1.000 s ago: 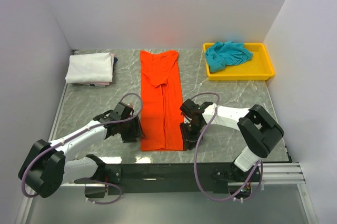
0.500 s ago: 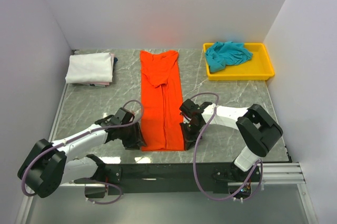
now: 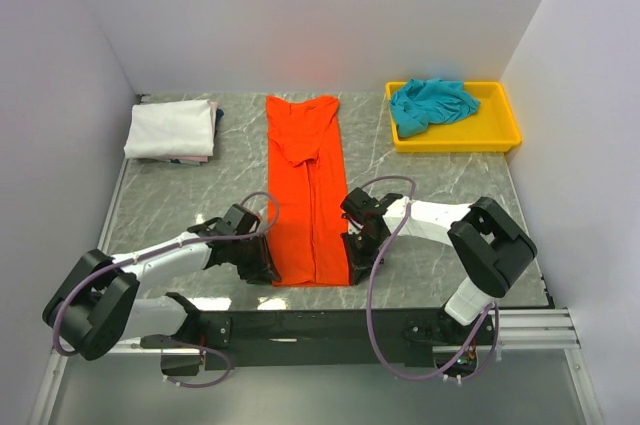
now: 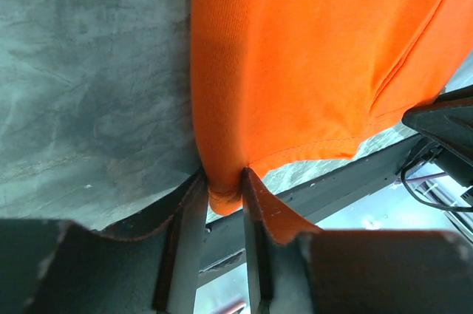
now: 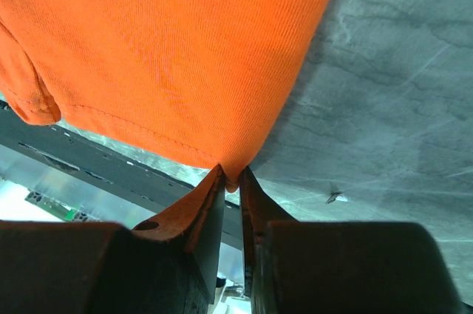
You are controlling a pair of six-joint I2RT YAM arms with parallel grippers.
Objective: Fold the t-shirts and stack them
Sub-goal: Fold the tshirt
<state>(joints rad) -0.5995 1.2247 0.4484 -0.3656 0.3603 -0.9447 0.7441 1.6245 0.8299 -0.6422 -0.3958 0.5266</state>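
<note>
At the counter's (image 3: 160, 200) near edge, left hand (image 4: 224, 185) and right hand (image 5: 230, 175) each clamp a hem corner of the orange shirt (image 3: 308, 190), likely for folding.

Orange-red t-shirt (image 3: 308, 195), grey-marbled table (image 3: 160, 195)

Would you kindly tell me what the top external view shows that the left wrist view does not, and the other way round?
Only the top external view shows the folded white t-shirt, the teal t-shirt crumpled in the yellow tray, and the orange t-shirt at full length. Only the left wrist view shows the left claw pinching that shirt's near corner between its fingers. Both show the orange cloth and the grey marbled table.
</note>
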